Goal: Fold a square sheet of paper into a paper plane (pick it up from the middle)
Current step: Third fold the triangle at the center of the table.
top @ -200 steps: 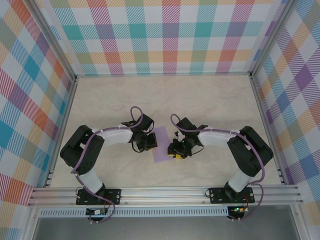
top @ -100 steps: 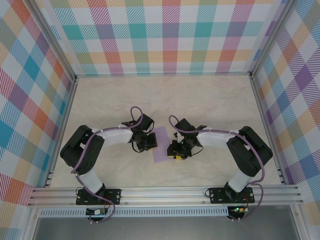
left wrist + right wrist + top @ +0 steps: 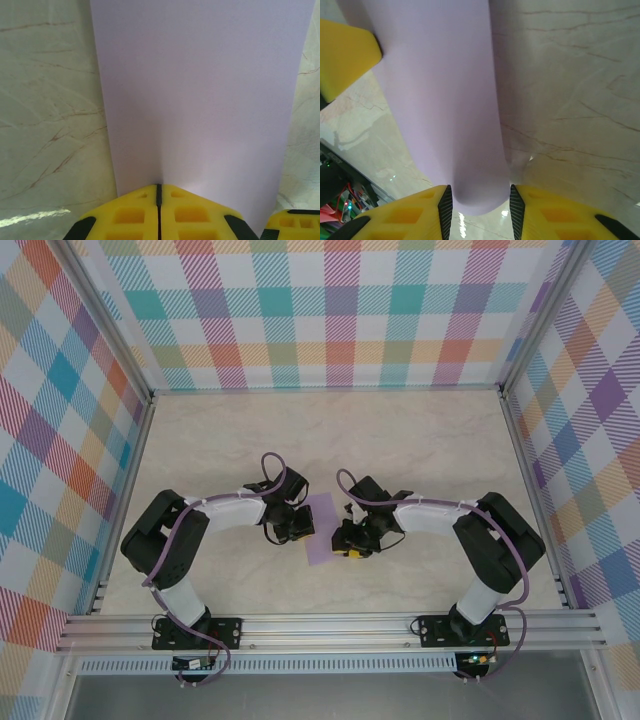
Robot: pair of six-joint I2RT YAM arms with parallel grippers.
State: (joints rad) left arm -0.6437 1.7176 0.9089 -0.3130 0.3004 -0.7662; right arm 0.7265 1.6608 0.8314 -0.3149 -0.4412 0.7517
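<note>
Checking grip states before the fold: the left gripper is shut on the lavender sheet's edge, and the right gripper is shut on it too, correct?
Not quite. The right wrist view shows the right gripper open, the sheet curving between its fingers. The left gripper is shut on the sheet's edge.

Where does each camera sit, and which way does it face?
Top external: fixed above and behind, looking down on the table; both arms, the paper between them.
Left wrist: on the left claw, looking along the paper; fingers shut on its edge.
Right wrist: on the right claw, fingers apart around the curled paper.
All three share the paper.
</note>
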